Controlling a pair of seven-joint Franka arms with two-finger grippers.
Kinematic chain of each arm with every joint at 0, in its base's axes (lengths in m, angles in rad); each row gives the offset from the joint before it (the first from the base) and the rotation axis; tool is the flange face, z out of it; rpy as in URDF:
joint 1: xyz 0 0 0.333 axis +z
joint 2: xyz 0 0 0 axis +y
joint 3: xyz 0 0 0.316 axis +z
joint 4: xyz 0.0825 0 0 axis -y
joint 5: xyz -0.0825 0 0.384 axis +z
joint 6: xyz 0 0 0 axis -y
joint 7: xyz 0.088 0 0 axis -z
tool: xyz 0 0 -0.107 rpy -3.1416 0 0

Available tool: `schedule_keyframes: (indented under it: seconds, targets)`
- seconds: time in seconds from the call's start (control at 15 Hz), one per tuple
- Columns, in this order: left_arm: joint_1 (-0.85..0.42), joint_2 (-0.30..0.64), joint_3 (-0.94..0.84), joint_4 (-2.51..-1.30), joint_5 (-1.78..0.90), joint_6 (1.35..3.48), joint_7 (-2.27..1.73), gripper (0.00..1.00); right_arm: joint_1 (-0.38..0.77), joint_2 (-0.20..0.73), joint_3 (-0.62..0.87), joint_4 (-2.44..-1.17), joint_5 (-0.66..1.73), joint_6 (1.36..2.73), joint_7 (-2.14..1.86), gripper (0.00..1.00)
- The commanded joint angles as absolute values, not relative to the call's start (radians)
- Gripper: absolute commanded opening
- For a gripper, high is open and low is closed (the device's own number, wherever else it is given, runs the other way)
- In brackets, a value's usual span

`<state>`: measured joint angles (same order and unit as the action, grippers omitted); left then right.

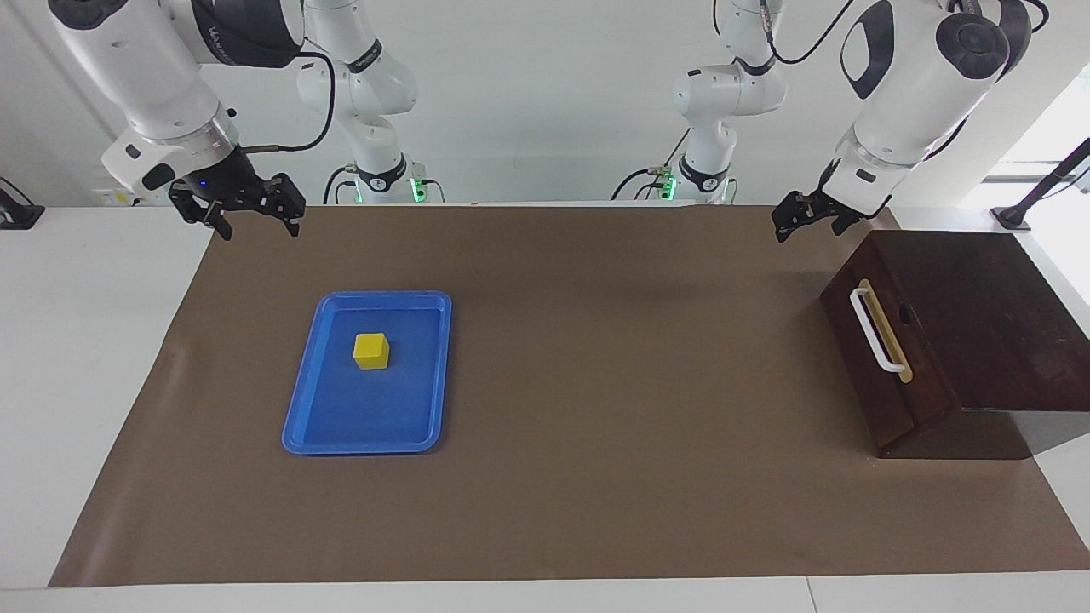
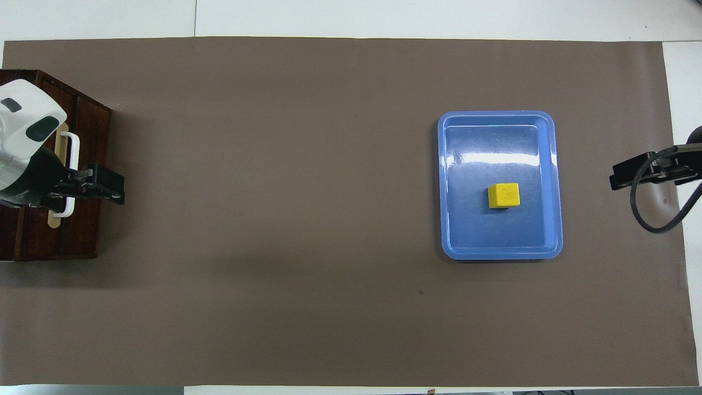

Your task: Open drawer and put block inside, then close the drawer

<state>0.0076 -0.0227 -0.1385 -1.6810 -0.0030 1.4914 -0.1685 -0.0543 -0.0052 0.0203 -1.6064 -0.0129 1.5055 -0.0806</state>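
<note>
Drawer (image 1: 886, 358) shown shut, at the left arm's table end; yellow block (image 1: 371, 351) lies in blue tray (image 1: 298, 409); left gripper (image 1: 811, 220), fingers parted, hangs at the handle's (image 1: 877, 330) eleven o'clock; right gripper (image 1: 247, 209), spread, waits; the bar is best clasped centrally, then drawn straight.

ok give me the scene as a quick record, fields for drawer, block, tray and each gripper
drawer: drawer shut in its dark box, white bar handle facing the tray, at the left arm's end of the table
block: yellow block lying in the tray, untouched
tray: blue tray flat on the brown mat, toward the right arm's end
left gripper: left gripper raised in the air by the drawer box, holding nothing
right gripper: right gripper raised over the mat's edge, fingers open, holding nothing
</note>
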Motion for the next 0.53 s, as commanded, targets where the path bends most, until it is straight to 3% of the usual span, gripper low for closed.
schedule_keyframes:
  seconds: [0.0,0.2,0.47]
  targets:
    - [0.008,-0.037,-0.138,-1.684,-0.014,1.488,-0.150,1.00,-0.067,-0.018,0.032,-1.620,-0.031,1.523,-0.063,1.00]
    - [0.005,-0.041,-0.140,-1.704,-0.003,1.554,-0.152,1.00,-0.066,-0.018,0.032,-1.620,-0.028,1.523,-0.061,1.00]
    - [-0.029,-0.057,-0.143,-1.847,0.142,1.765,-0.135,1.00,-0.067,-0.017,0.031,-1.620,-0.028,1.525,-0.061,1.00]
